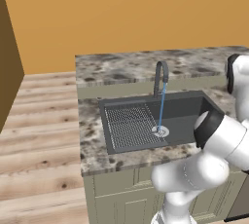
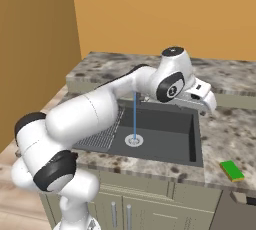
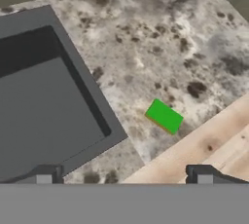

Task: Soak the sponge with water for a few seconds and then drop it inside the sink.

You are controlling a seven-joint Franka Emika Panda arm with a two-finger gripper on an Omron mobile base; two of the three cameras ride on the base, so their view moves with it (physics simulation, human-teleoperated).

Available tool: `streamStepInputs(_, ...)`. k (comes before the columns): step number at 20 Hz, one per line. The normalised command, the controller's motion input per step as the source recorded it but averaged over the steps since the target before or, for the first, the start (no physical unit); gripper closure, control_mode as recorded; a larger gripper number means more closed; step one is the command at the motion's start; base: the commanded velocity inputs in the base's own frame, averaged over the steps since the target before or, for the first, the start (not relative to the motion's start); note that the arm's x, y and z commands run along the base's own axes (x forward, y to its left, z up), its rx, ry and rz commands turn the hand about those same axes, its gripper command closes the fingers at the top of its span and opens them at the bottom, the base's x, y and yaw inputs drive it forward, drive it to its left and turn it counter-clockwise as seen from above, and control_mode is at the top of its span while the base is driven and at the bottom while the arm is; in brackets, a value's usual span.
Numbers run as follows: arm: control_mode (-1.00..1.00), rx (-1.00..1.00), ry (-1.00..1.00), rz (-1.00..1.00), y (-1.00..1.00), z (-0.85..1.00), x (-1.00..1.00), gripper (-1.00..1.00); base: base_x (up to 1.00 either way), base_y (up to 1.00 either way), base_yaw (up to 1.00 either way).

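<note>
The sponge is a small green block lying flat on the speckled counter to the right of the sink, near the counter's front edge. In the hand view the sponge lies ahead and slightly right of my gripper, whose fingertips stand wide apart with nothing between them. My gripper hovers above the sink's right rim, well above the sponge. The water runs as a thin blue stream from the dark arched faucet to the pale drain. The same water shows behind my arm.
A ribbed drainboard takes up the basin's left part. The counter's front edge drops to a wooden floor. A dark appliance stands right of the cabinets. A brown wall rises at the left.
</note>
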Motion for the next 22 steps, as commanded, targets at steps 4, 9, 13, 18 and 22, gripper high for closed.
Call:
streamStepInputs(4, -1.0, -0.05, 0.33, 0.15, -0.18, -0.22, 0.0, -1.0, 0.0, 0.0, 0.0)
streamStepInputs(9, -1.0, -0.03, 0.21, 0.14, -0.13, -0.2, 0.0, -1.0, 0.0, 0.0, 0.0)
streamStepInputs(13, -1.0, 0.0, 0.01, 0.08, -0.16, -0.02, -0.03, -1.0, 0.0, 0.0, 0.0)
streamStepInputs(18, -1.0, 0.06, 0.0, 0.14, -0.1, -0.06, -0.33, -1.0, 0.0, 0.0, 0.0)
streamStepInputs(22, -1.0, 0.07, 0.01, 0.23, -0.03, -0.12, -0.22, -1.0, 0.0, 0.0, 0.0)
